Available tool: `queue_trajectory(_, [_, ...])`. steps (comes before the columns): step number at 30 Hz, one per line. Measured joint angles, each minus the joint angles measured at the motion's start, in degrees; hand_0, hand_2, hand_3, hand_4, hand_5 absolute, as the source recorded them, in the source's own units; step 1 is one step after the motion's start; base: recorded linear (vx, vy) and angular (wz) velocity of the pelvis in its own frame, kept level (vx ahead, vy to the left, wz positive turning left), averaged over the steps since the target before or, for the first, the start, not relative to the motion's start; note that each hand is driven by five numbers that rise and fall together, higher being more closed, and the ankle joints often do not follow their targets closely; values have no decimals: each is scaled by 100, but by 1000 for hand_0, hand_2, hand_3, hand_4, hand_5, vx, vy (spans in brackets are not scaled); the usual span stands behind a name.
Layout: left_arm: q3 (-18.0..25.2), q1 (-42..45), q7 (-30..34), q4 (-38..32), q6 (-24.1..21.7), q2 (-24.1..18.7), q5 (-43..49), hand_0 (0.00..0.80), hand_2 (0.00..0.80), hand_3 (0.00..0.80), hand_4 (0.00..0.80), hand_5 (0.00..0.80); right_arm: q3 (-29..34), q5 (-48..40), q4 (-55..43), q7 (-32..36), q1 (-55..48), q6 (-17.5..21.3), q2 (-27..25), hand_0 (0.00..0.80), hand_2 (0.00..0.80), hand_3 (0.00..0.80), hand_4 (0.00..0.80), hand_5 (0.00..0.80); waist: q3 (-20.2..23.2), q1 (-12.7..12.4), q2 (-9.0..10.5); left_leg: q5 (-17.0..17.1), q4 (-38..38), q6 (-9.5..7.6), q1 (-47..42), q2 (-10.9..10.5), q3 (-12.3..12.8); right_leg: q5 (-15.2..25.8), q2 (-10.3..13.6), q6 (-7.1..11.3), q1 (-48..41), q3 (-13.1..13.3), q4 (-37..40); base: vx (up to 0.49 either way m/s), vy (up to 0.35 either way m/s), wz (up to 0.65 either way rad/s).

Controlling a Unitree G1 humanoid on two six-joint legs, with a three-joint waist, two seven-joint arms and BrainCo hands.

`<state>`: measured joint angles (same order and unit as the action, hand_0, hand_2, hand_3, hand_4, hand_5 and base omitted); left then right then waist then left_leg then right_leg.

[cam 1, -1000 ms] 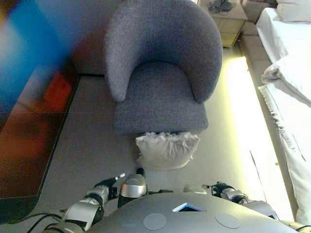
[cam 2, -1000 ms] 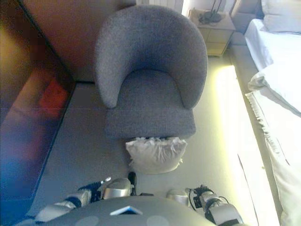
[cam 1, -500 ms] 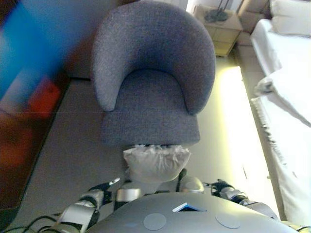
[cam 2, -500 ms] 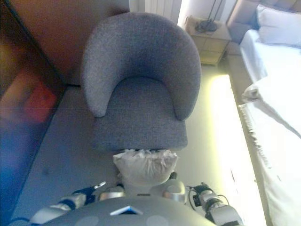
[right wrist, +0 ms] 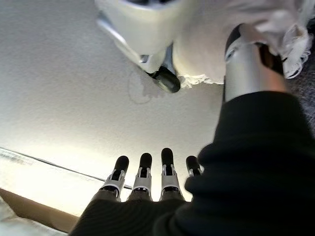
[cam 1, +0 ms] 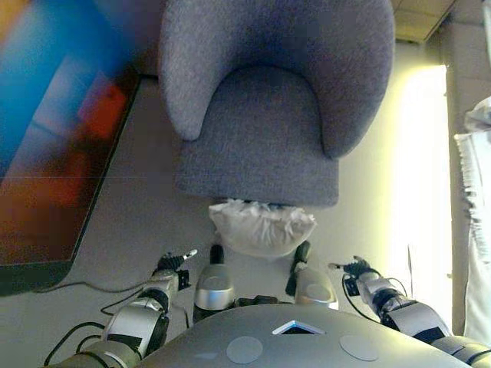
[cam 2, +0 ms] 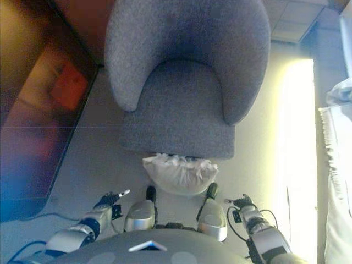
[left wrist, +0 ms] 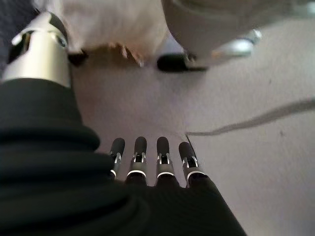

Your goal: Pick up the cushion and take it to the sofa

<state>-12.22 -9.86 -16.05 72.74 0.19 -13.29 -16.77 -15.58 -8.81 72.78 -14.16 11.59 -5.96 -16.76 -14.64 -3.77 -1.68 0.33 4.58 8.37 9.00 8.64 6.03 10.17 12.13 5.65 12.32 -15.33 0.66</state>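
The white frilled cushion (cam 1: 262, 228) lies on the floor against the front edge of the grey armchair (cam 1: 261, 146). It also shows in the left wrist view (left wrist: 113, 24) and the right wrist view (right wrist: 204, 49). My left hand (cam 1: 170, 270) hangs low to the cushion's left, apart from it, with its fingers (left wrist: 150, 155) straight and empty. My right hand (cam 1: 354, 270) hangs low to the cushion's right, also apart from it, with its fingers (right wrist: 147, 172) straight and empty.
A dark glossy screen (cam 1: 54, 153) stands along the left side. The edge of a white bed (cam 1: 479, 153) shows at the right, past a bright strip of floor. A cable (left wrist: 256, 120) lies on the floor by my left hand.
The whole picture has shifted, so the camera has moved closer over the chair. The cushion still lies against the chair's front. My right hand now shows beside it.
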Motion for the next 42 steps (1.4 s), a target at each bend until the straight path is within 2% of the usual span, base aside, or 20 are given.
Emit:
queue_trajectory(4, [-290,-648,-309,-243,-233,-126,-33,0,0,0,0,0,-3,-323,-10,-292,794,57,-5,0,0,0,0,0,-753,25,73,8,427,-57,748,-86,21,-10,119,-38,821,173,-477,-136,65,-2])
queue_trajectory(6, [-337,-998,-463,-445,-374,-164,-105,0,0,0,0,0,14,-417,-31,-400,1197,115,-13,0,0,0,0,0,-1188,133,78,44,534,-117,1041,-168,29,33,199,-32,1102,255,-565,-135,102,3])
queue_trajectory(8, [-488,-1269,-620,-604,-472,-175,-173,0,0,0,0,0,-1,-418,-85,-420,1417,237,18,0,0,0,0,0,-1380,171,71,53,599,-145,1287,-243,70,90,250,-19,1397,360,-587,-170,199,-7])
queue_trajectory(10, [-666,-1416,-825,-843,-644,-162,-280,0,0,0,0,0,-9,-305,-177,-613,1523,445,-47,0,0,0,0,0,-1426,279,49,50,714,-212,1731,-330,179,178,329,16,1881,539,-615,-51,316,-12])
queue_trajectory(12, [-688,-1544,-542,-867,-756,-309,-467,0,0,0,0,0,-31,-129,-444,-644,1499,598,-150,0,0,0,0,0,-1482,460,-4,48,749,-279,2043,-447,305,249,414,59,2294,729,-675,11,269,-12])
queue_trajectory(15, [-689,-1620,-583,-843,-854,-524,-844,0,0,0,0,0,-174,20,-932,-803,1391,657,-395,0,0,0,0,0,-1503,617,-85,-70,940,-297,2412,-472,438,306,430,101,2732,955,-692,-19,9,-25])
queue_trajectory(18, [-798,-1659,-1050,-1375,-962,-457,-880,0,0,0,0,0,-328,38,-1458,-1149,1398,568,-527,0,0,0,0,0,-1508,644,-133,-74,1035,-287,2980,-458,439,390,399,86,3338,1040,-737,-5,6,-8])
queue_trajectory(21, [-1167,-1823,-1365,-1883,-972,-228,-870,0,0,0,0,0,-329,44,-2110,-1395,1427,510,-644,0,0,0,0,0,-1511,630,-140,-90,1242,-274,3557,-446,402,377,393,70,3925,1105,-946,-7,2,7])
queue_trajectory(24, [-1307,-2046,-1569,-2256,-1097,-170,-824,0,0,0,0,0,-326,92,-2565,-1620,1535,506,-825,0,0,0,0,0,-1511,616,-140,-191,1550,-268,4095,-439,307,297,395,52,4463,1163,-1242,-24,-5,7])
queue_trajectory(29, [-1292,-2329,-1960,-2553,-1301,-322,-745,0,0,0,0,0,-328,317,-3104,-1898,1795,574,-1204,0,0,0,0,0,-1510,629,-140,-374,2238,-270,5004,-354,198,209,359,8,5302,1258,-1738,-13,-10,1])
queue_trajectory(36, [-1096,-2532,-2593,-3176,-1665,-849,-647,0,0,0,0,0,-310,813,-3691,-2250,2168,926,-1755,0,0,0,0,0,-1511,686,-137,-700,3371,-310,6503,-130,-53,86,212,-70,6546,1324,-2463,-6,-17,-4])
queue_trajectory(42, [-898,-2936,-2781,-3349,-1810,-1023,-630,0,0,0,0,0,-345,1000,-3738,-2234,2717,1133,-1832,0,0,0,0,0,-1514,710,-133,-702,3689,-351,7144,-96,-211,93,204,-58,7018,1337,-2593,2,-15,2])
